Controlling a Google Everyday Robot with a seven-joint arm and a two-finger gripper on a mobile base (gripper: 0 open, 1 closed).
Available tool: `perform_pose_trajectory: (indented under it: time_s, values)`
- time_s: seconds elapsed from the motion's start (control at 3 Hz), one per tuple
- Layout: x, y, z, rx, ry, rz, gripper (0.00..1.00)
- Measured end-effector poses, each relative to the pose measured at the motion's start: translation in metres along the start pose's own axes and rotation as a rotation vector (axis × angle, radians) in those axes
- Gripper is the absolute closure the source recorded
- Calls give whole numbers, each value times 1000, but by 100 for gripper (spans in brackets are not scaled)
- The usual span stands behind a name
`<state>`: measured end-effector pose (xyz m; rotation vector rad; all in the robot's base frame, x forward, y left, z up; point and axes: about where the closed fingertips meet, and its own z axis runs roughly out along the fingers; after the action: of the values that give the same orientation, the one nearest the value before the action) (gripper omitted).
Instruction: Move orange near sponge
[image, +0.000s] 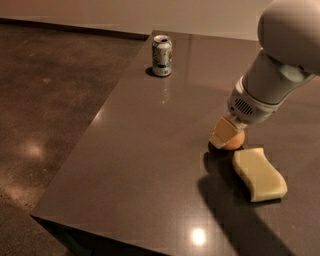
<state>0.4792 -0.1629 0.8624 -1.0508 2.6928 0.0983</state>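
We find the orange low over the table, at or just above its dark top; we cannot tell whether it touches. It sits just beside the sponge, close to the block's upper-left corner, with only a thin strip of table showing between them.

The gripper is around the fruit. One tan finger lies flat across the orange's near-left side, and its partner is hidden behind the fruit. We judge the pair to be opening around the orange, wide enough to release it. The wrist comes down at a slant from the upper right, which keeps the bulky white arm off the sponge and lets the fruit arrive at the block's free corner without pushing it.

By our reading the placing is nearly done, since the orange is already near the sponge. What remains is to finish letting go gently, because a round fruit may roll.

Well apart, near the far edge, a drink can stands upright, clear of the work.
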Motion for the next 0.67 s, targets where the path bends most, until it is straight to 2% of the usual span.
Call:
perform_pose_trajectory:
  time_s: [0.33, 0.67]
  values:
    - [2, -1, 1, -6, 3, 6, 4]
    - [-1, -2, -5, -19, -16, 7, 0]
